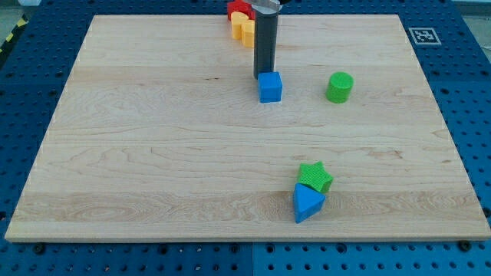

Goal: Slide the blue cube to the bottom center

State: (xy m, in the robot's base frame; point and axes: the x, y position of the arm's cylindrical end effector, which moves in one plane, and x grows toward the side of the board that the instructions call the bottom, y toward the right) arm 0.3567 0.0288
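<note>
While the blue cube (270,87) sits a little right of the board's middle line and in its far half, the rod's tip (261,77) stands just behind the cube's far left corner, touching it or nearly so; contact cannot be told for certain. The arm has no fingers, only this straight dark rod (265,42), upright, so it holds nothing. To the right of the cube, well apart, stands a green cylinder (339,87). Behind the rod, at the far edge of the wooden board (138,153), two yellow blocks (243,28) and a red block (238,10) huddle together, partly hidden by the rod; their shapes are unclear. Near the front edge, right of centre, a green star (315,177) touches a blue triangle (308,203) lying just in front of it.
</note>
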